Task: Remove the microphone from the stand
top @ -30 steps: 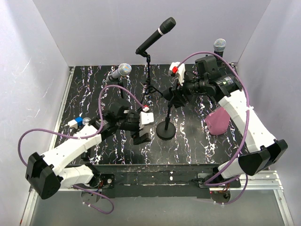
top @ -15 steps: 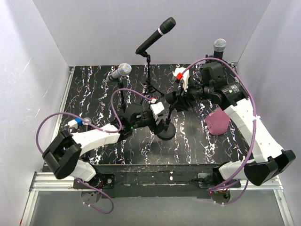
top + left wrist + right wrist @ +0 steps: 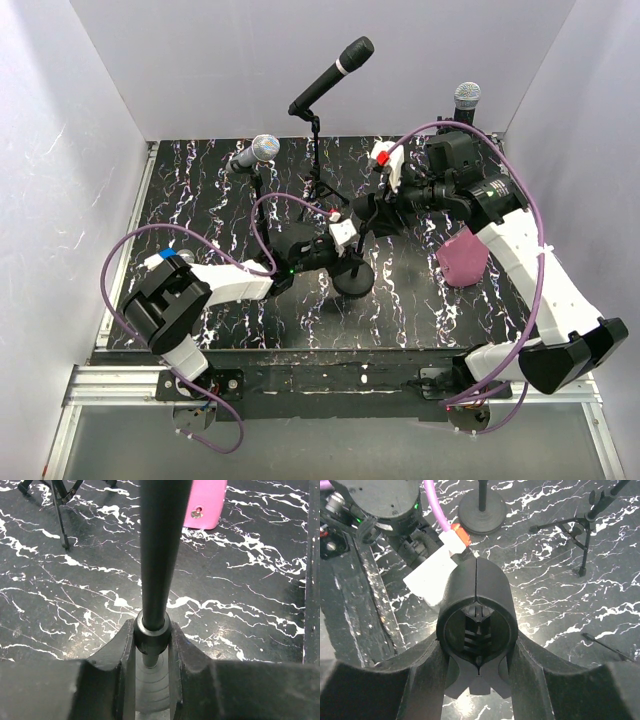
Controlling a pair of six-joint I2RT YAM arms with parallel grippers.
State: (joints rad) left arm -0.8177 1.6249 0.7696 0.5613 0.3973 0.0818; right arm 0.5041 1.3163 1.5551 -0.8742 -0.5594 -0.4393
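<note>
Now clamps the left fingers (image 3: 126, 647) on the stand pole (image 3: 159, 555), low down, just above the round base (image 3: 355, 283); no more wide apart and off to the side. Hugs what looks like the microphone (image 3: 476, 592), a black round thing seen end-on up top, with the right fingers (image 3: 427, 662), tight on both sides. Pins the stand, so looks ready for pulling it free.

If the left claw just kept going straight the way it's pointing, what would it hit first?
The stand pole. It stands right between the left gripper's fingers, just above the round base, so going on would press into it at once. Far beyond lies a pink pouch, seemingly a little off that line.
</note>
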